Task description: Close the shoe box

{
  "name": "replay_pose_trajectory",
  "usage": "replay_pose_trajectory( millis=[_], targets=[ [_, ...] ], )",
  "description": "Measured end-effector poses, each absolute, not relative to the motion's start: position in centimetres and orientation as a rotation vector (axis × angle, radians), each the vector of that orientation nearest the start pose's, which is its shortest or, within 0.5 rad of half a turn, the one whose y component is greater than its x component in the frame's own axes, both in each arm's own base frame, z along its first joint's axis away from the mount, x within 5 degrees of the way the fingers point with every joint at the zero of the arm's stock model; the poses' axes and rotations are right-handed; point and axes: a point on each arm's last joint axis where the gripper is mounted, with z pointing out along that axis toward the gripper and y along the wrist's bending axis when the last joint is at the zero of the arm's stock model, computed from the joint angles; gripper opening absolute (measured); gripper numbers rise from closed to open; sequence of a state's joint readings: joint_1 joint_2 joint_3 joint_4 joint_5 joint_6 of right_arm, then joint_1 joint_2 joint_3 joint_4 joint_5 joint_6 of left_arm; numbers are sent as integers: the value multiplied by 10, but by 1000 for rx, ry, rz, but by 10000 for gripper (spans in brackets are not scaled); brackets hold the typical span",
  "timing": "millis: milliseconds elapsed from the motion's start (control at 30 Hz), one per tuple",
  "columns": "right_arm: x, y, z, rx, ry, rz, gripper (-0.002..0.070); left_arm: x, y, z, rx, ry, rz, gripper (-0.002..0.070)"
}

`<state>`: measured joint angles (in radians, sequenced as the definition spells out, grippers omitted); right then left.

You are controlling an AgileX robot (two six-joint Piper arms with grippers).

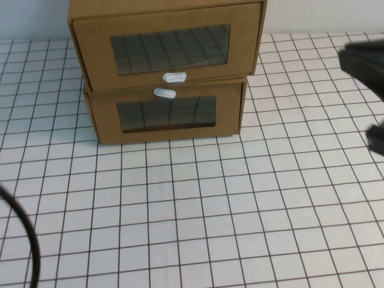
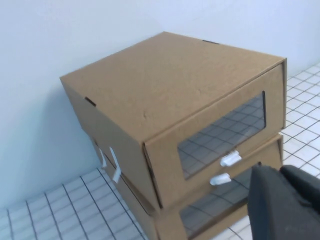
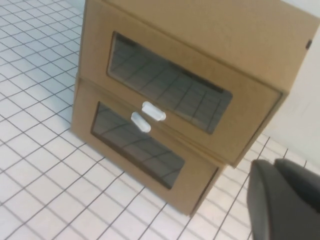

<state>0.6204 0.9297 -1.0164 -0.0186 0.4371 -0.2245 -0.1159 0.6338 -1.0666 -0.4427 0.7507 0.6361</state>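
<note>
The shoe box (image 1: 168,45), tab under its window, sat on a 2nd box (image 1: 168,114) at the table's (image 1: 198,216) back w/ its drawer shut; left gripper (image 2: 285,205) & right gripper (image 1: 363,63) hung nearby.

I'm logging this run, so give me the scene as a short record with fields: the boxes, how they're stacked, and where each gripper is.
shoe box: upper of two, white tab below its window, front jutting out past the box beneath
lower box: white tab above its window
surface: gridded white table
left gripper: beside the stack, touching nothing
right gripper: off to the stack's right, touching nothing
</note>
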Motion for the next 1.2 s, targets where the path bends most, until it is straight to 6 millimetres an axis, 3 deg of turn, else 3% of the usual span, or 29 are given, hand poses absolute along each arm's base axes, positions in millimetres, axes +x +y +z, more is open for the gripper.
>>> replay_pose_trajectory(
  millis=[300, 433, 633, 1200],
  targets=[
    [115, 81, 384, -649, 1661, 347, -13, 59, -34, 394, 448, 1734, -246, -4],
    [107, 76, 370, -642, 1659, 355, -13, 34, -34, 384, 448, 1687, -279, -4],
    [105, 74, 370, -633, 1646, 362, -13, 0, -29, 386, 438, 1548, -259, -4],
    [104, 74, 369, -634, 1652, 363, -13, -2, -28, 389, 410, 1505, -253, -4]
  ],
)
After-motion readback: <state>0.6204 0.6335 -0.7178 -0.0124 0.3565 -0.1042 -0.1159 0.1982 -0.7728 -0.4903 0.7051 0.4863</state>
